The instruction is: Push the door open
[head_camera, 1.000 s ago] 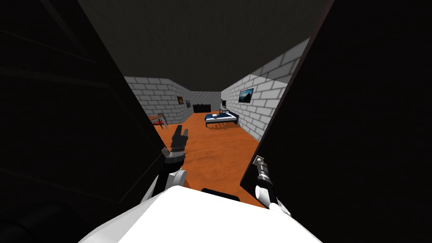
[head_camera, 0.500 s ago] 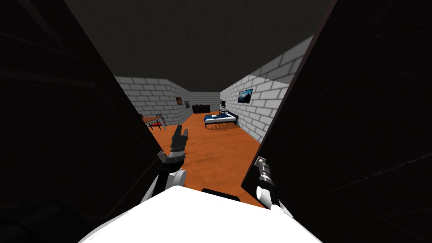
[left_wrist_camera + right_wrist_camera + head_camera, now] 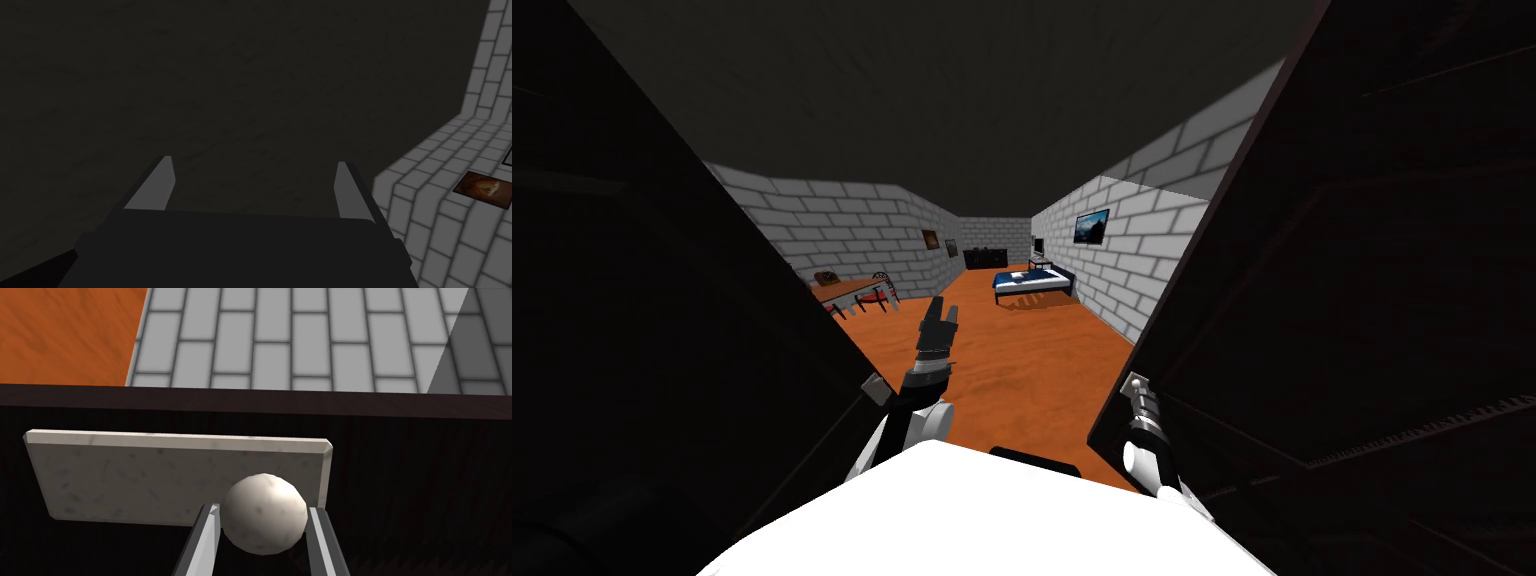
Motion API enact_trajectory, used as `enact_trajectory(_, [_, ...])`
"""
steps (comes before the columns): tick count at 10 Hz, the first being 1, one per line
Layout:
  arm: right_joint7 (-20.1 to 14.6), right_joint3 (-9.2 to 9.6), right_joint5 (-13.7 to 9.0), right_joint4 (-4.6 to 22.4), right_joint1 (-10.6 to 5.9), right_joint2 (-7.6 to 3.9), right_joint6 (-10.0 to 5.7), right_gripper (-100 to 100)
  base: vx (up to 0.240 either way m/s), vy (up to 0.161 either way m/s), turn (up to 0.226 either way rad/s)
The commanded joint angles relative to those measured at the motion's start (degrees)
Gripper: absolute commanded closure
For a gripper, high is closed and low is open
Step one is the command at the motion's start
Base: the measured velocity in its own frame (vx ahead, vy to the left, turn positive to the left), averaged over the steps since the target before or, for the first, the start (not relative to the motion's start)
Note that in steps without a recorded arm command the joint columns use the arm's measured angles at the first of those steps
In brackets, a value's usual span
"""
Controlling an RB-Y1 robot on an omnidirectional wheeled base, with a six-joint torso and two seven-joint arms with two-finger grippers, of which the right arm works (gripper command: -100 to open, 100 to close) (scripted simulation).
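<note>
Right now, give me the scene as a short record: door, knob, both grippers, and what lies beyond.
target: dark door on my right, standing ajar, with the room visible past its edge
handle: round off-white knob on a pale plate
right arm: right gripper, fingers pressed against the knob's two sides
left arm: left gripper open, holding nothing, raised in the opening
beyond: orange floor, grey brick walls, bed

Dark door [image 3: 1312,300] ajar, pale round knob [image 3: 264,513]
</note>
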Motion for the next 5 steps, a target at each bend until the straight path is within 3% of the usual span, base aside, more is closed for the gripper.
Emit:
enact_trajectory(1, [0.4,-0.74,-0.5,-0.8,0.36,-0.06,0.16,100,0.188,0.026,-0.049])
enact_trajectory(5, [1.4,-3.0,-2.0,-0.5,0.62,-0.54,-0.15,100,0.187,-0.029,-0.029])
